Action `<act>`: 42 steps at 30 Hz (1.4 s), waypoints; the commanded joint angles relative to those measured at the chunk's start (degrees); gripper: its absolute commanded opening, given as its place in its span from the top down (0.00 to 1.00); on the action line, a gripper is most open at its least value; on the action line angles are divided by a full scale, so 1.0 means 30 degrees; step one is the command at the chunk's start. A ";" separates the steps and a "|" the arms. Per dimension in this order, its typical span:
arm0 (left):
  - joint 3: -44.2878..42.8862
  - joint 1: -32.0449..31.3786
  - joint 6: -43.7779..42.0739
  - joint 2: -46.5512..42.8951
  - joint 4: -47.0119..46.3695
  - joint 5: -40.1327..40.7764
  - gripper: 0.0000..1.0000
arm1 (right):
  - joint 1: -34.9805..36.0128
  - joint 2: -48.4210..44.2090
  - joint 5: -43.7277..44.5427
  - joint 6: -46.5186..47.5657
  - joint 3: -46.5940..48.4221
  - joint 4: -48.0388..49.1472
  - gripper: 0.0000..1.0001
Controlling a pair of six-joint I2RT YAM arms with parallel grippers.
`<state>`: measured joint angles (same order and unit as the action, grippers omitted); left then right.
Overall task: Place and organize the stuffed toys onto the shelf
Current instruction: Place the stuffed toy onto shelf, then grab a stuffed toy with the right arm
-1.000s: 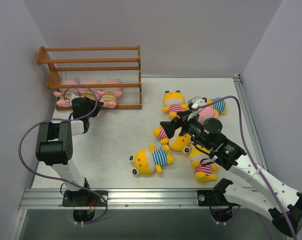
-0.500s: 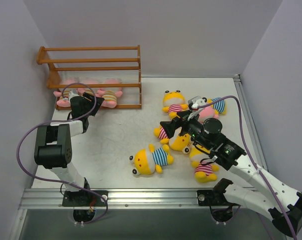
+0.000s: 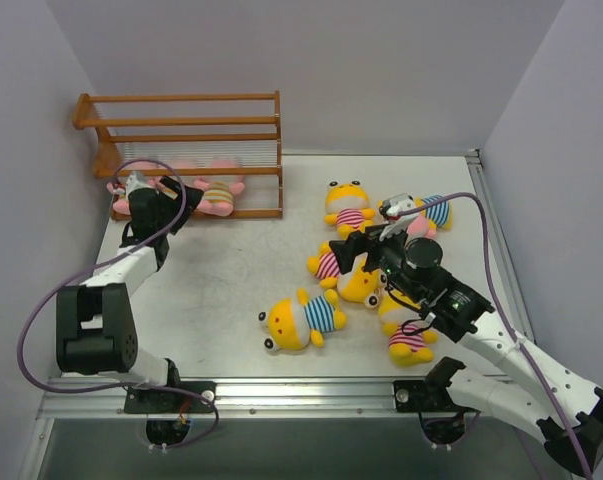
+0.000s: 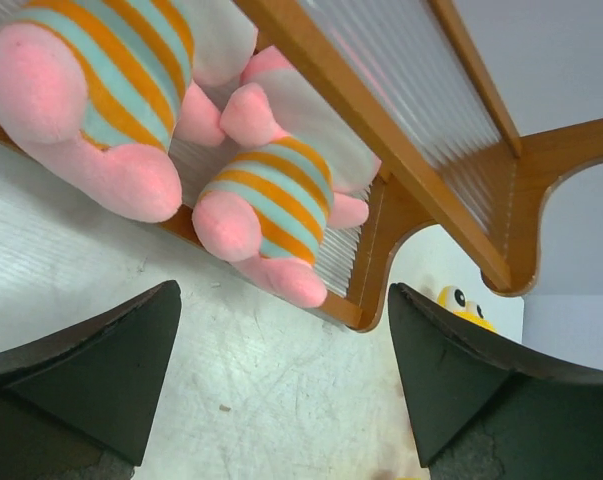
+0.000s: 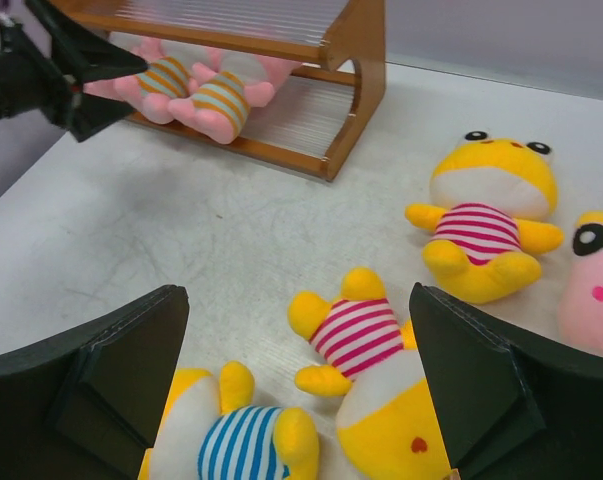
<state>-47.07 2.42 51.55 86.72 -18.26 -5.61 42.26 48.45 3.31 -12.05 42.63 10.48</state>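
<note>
The orange-brown shelf [image 3: 186, 150] stands at the back left, with pink stuffed toys [image 3: 216, 192] in tan-striped shirts lying on its bottom tier. My left gripper [image 3: 176, 195] is just in front of that tier, open and empty. In its wrist view two pink toys [image 4: 271, 200] lie beyond the spread fingers [image 4: 101, 370]. My right gripper [image 3: 346, 250] hovers open over a yellow toy in a pink-striped shirt [image 5: 356, 330] and holds nothing. A yellow toy in blue stripes [image 3: 301, 320] lies in front of it.
More toys lie at the right: a yellow pink-striped one [image 3: 349, 205], another [image 3: 409, 340] by the right arm, a pink one [image 3: 416, 228] and a blue-striped one [image 3: 436, 212]. Purple walls close in both sides. The shelf's upper tiers hold nothing.
My left gripper has opened, letting go of a pink toy on the bottom tier, and has moved mostly up. The right arm has barely shifted.
</note>
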 commanded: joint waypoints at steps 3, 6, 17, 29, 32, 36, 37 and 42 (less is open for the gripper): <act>-0.0248 0.0045 -0.3234 -0.4549 0.4587 0.1543 0.05 | -0.0550 -0.0680 0.3931 -0.0930 0.0965 -0.1645 0.01; -0.0569 0.0103 -0.4495 -0.6834 0.7102 0.1722 0.03 | -0.1338 -0.0651 0.5339 -0.1924 0.1287 -0.3138 0.00; -0.3323 -0.0656 -1.0968 -1.2058 1.4990 0.2364 0.06 | -0.5061 0.0140 0.8240 -0.6410 0.1523 -0.8823 0.00; -0.1391 -0.4319 -1.3959 -1.4344 1.5726 0.2952 0.06 | -1.1389 0.3295 0.1366 -0.5096 0.1782 -0.5195 0.10; -0.1156 -0.5080 -1.4282 -1.4667 1.5784 0.3274 0.06 | -1.1889 0.5375 0.0890 -0.3749 0.3393 -0.5251 0.11; -0.1010 -0.5931 -1.4429 -1.5018 1.6077 0.3889 0.06 | -1.2182 0.7636 0.0188 -0.2341 0.4917 -0.5397 0.11; -0.1010 -0.6251 -1.4516 -1.5077 1.6135 0.4006 0.06 | -1.2241 0.8046 -0.0076 -0.1614 0.5181 -0.5398 0.10; -0.1097 -0.6986 -1.4664 -1.5195 1.6341 0.4681 0.06 | -1.2300 1.0567 -0.1892 -0.0144 0.6852 -0.5690 0.10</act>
<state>-49.84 -17.52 8.99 41.76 30.48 6.22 5.89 77.82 2.26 -17.47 59.77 -6.72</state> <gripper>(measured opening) 0.938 0.896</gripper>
